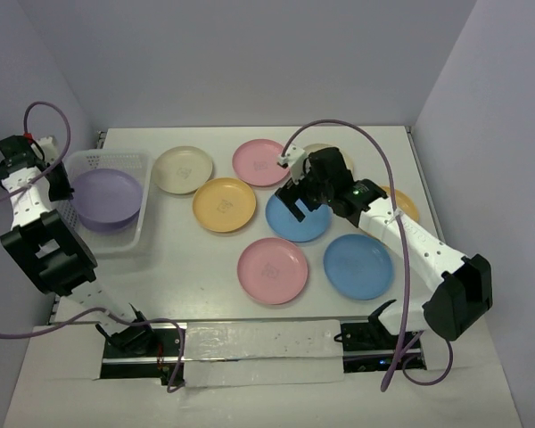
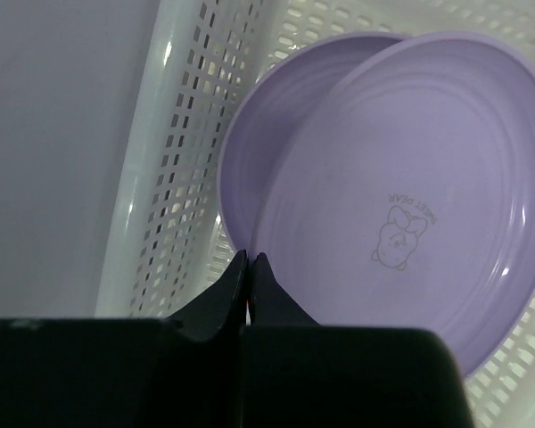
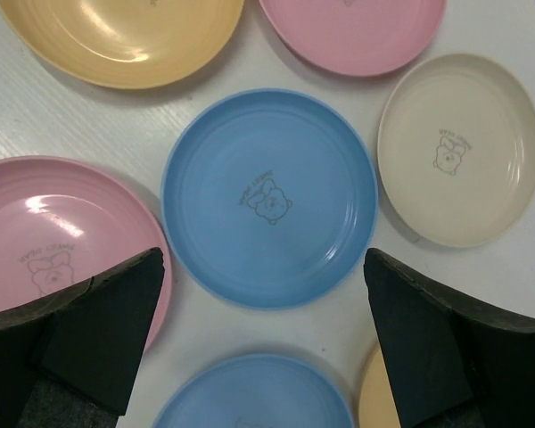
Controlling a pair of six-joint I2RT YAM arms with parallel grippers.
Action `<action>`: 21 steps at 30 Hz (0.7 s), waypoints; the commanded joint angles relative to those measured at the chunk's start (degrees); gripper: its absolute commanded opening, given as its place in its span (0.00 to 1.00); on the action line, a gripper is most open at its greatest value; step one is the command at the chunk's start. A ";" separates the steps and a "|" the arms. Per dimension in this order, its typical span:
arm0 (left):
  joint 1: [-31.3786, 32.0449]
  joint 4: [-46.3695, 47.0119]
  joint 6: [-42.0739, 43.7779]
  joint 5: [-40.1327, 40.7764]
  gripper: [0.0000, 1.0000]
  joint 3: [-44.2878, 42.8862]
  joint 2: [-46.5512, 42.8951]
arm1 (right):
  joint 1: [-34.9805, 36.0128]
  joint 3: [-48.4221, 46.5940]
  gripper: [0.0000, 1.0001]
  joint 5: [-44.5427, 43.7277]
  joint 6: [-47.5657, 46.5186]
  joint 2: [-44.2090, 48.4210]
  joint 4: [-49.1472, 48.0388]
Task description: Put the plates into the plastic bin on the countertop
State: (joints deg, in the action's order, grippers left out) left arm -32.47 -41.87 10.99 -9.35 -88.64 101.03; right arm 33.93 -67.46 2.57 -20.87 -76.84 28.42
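Now: my left gripper (image 2: 251,259) pressed together on the rim of a purple round plastic plate, over another; my right gripper (image 3: 261,267) spread wide above blue round plastic plate (image 3: 269,198), touching nothing.

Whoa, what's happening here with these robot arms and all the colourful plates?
Plates are being gathered into the plastic bin at the table's left. One purple plate lies in it already, and the left gripper holds another by the rim over the bin. The right gripper hovers with jaws wide open over a blue plate mid-table, not touching it. A pink plate, a yellow plate, a cream plate and others wait on the countertop.
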 commanded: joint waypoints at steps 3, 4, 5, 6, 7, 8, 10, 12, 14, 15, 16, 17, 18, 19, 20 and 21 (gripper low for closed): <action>0.21 3.46 0.51 -0.32 0.27 -2.25 0.75 | -6.05 -1.35 1.00 6.55 4.86 1.08 1.45; 0.31 3.61 0.71 -1.15 0.40 -1.61 0.07 | -6.70 -1.79 1.00 7.15 5.50 0.49 1.60; 0.42 3.84 0.93 -1.88 0.53 -1.02 -0.69 | -7.22 -2.17 1.00 7.68 6.11 -0.09 1.72; 0.56 4.35 1.21 -2.21 0.62 -0.64 -1.67 | -7.32 -2.32 1.00 7.96 6.58 -0.60 1.72; 0.81 4.74 1.45 -2.37 0.69 -0.29 -2.50 | -7.44 -2.41 1.00 8.25 7.15 -1.02 1.70; 1.23 4.91 1.62 -2.27 0.72 -0.04 -3.14 | -7.56 -2.41 1.00 8.52 7.86 -1.35 1.64; 2.06 5.36 1.91 -2.72 0.86 0.11 -4.77 | -7.87 -2.41 0.99 9.04 9.28 -2.46 1.56; 3.36 5.41 2.56 -4.09 0.88 0.31 -6.92 | -8.41 -2.18 0.97 10.08 10.74 -3.95 1.63; 6.00 5.40 4.63 -6.55 0.88 1.39 -10.05 | -8.94 -1.73 0.97 10.72 11.78 -4.82 1.59; 7.66 5.32 5.92 -7.68 0.89 2.12 -11.70 | -9.27 -1.49 0.96 11.00 12.18 -5.26 1.55; 7.94 5.31 6.14 -8.61 0.89 2.24 -11.99 | -9.32 -1.45 0.96 11.20 12.25 -5.49 1.47; 11.40 5.01 7.98 -9.79 0.88 3.64 -13.90 | -9.98 -1.08 0.96 11.74 12.70 -5.74 1.39; 16.59 4.23 9.29 -9.99 0.88 5.30 -15.51 | -10.33 -0.93 0.96 12.13 13.22 -5.85 1.30; 19.78 4.00 9.34 -9.55 0.88 6.16 -16.13 | -10.74 -0.99 0.96 12.41 13.46 -5.87 1.28; 22.97 4.12 8.44 -8.78 0.87 6.88 -16.12 | -11.23 -1.05 0.96 12.73 13.76 -5.87 1.33; 25.49 4.25 7.32 -8.15 0.86 7.42 -15.91 | -11.71 -1.13 0.96 13.00 14.01 -5.87 1.37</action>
State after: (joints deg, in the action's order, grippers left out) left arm -17.69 -38.22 16.90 -14.53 -83.85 87.69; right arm 24.03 -67.48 13.33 -9.51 -82.91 29.90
